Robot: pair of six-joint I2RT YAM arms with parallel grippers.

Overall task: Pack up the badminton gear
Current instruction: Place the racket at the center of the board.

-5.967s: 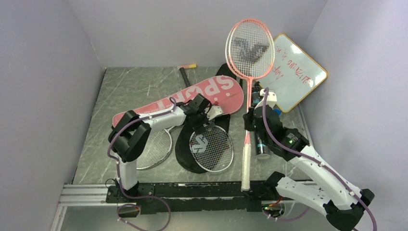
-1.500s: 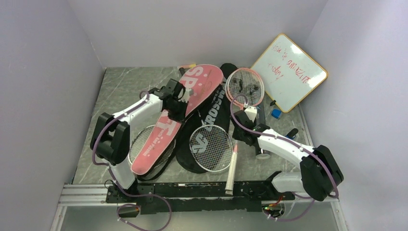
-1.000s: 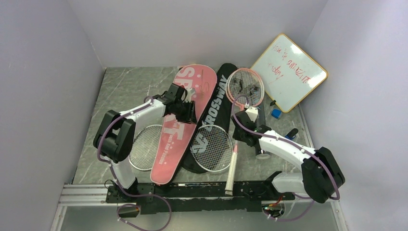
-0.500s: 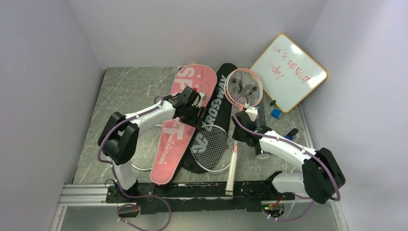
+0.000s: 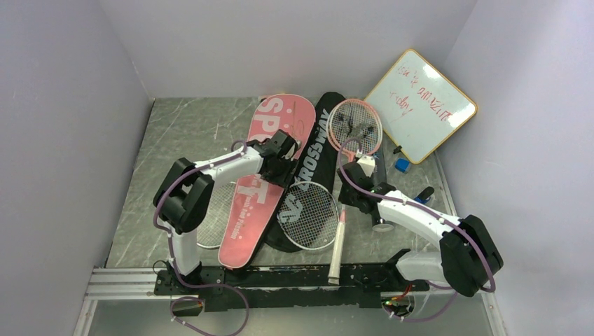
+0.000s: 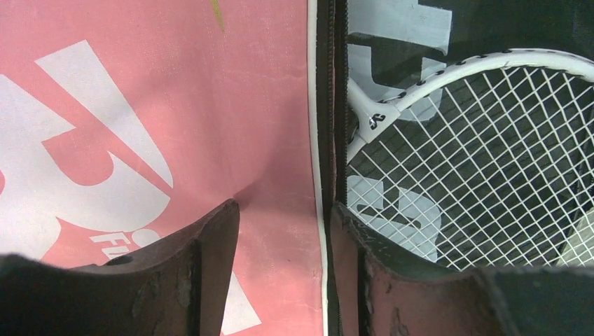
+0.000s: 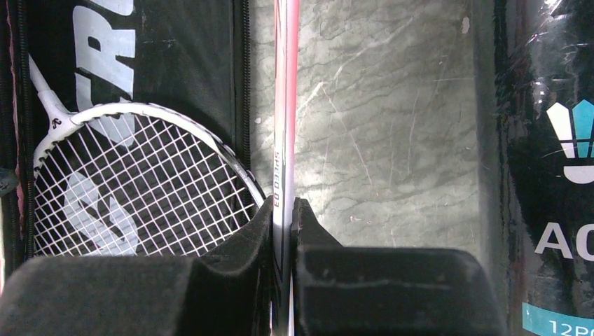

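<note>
Plan: left jaws apart astride the pink SPORT cover [image 6: 140, 105] edge on the bench [image 7: 385, 140], right jaws clamped on the pink racket [image 7: 286, 105] shaft, so I pinch only the top flap, then feed the head in.

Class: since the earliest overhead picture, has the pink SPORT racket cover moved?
Yes. The pink SPORT racket cover has swung from lying across the black CROSSWAY racket cover to lying lengthwise beside it, on its left.

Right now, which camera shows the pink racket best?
Top external: the pink racket shows from head to handle. Right wrist shows only its shaft, pinched between the fingers. Left wrist shows none of it.
</note>
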